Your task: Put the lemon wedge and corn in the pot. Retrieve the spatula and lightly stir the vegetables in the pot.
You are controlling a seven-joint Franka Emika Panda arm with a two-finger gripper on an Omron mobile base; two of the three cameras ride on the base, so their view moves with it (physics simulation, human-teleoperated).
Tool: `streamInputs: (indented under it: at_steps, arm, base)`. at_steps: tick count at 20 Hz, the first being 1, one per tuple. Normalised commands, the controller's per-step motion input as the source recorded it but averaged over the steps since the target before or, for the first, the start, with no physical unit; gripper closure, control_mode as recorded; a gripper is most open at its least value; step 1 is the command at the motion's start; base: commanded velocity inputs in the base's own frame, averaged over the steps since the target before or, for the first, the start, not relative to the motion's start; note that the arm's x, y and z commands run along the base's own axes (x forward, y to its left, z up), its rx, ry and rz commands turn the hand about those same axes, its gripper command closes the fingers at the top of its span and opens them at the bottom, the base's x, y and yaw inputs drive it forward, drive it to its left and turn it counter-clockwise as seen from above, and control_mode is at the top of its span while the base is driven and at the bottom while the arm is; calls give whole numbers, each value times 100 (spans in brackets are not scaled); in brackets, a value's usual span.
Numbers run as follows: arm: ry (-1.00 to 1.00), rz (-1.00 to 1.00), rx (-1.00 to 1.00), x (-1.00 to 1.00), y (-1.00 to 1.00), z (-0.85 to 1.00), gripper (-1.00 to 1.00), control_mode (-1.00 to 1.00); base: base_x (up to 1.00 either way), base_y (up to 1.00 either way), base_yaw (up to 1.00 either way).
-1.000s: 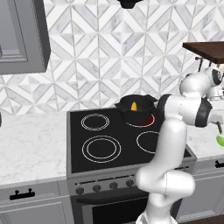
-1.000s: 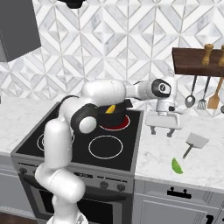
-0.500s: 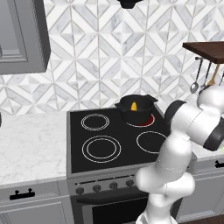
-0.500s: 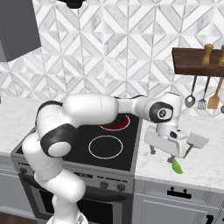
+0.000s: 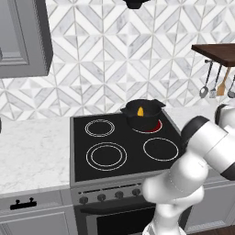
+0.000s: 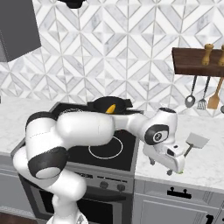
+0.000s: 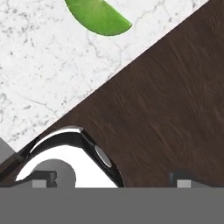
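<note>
Reaching low over the white marble counter [image 6: 205, 164], your two-finger gripper [image 6: 175, 162], whose opening I cannot tell, hangs just above a green wedge [image 7: 97, 16], likely to grasp it for the small black pot [image 5: 142, 114] back on the stove.

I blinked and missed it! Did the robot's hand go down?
Yes. The gripper dropped from beside the pot to the counter's front edge, below the spatula.

Black stove [image 5: 119, 147] sitting between white marble bench [image 6: 205, 162] sections; steel ladles [image 6: 190, 99] and wooden utensil [image 6: 214, 100] hanging under dark shelf [image 6: 197, 61] at far right.
</note>
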Motion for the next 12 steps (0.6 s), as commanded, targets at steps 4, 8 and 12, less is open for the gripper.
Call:
streamInputs:
  at_steps: [4, 8, 12]
  arm:
    - [-15, 6, -3, 8, -52, -10, -100, -100]
    - [-16, 7, -7, 0, -39, -1, -100, -100]
    - [-3, 20, -2, 12, -6, -30, -100, -100]
  base:
    - [0, 0, 0]
    - [0, 0, 0]
    - [0, 0, 0]
